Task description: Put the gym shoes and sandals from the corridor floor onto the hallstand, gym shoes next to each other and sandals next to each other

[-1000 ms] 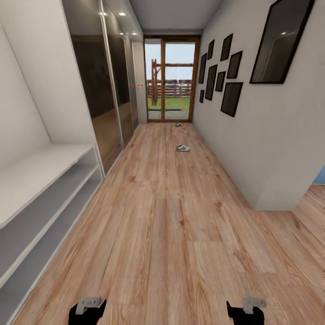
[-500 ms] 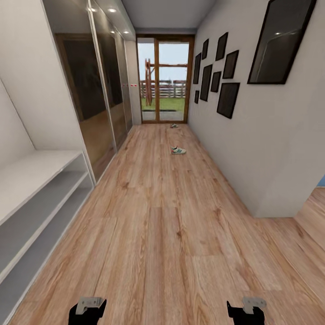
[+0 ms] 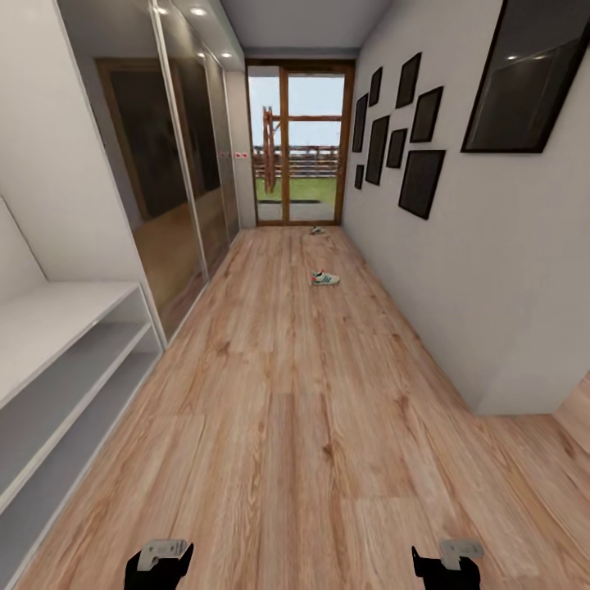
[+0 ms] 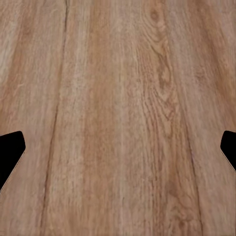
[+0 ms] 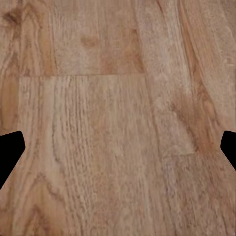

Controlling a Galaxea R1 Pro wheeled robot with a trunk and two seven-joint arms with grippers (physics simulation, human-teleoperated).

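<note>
One gym shoe (image 3: 324,279), white with green stripes, lies on the corridor floor (image 3: 295,426) far ahead, right of centre. A second small shoe-like shape (image 3: 317,230) lies near the glass door, too small to identify. The sandals are out of view. A pale grey-white low unit with two open tiers (image 3: 57,360) runs along the left wall; it looks like the hallstand, but its upper part is cut off. My left gripper (image 3: 158,565) (image 4: 118,147) and right gripper (image 3: 445,565) (image 5: 118,147) hang low over bare planks, both open with nothing between the fingers.
Mirrored wardrobe doors (image 3: 176,197) line the left wall beyond the unit. The right wall (image 3: 492,270) carries dark picture frames and ends at a corner near me, with an opening to the right. A glass door (image 3: 299,147) closes the corridor's far end.
The whole view has shifted: the camera has moved forward along the corridor, so the low unit slid toward the left edge. Both grippers keep the same place in the picture.
</note>
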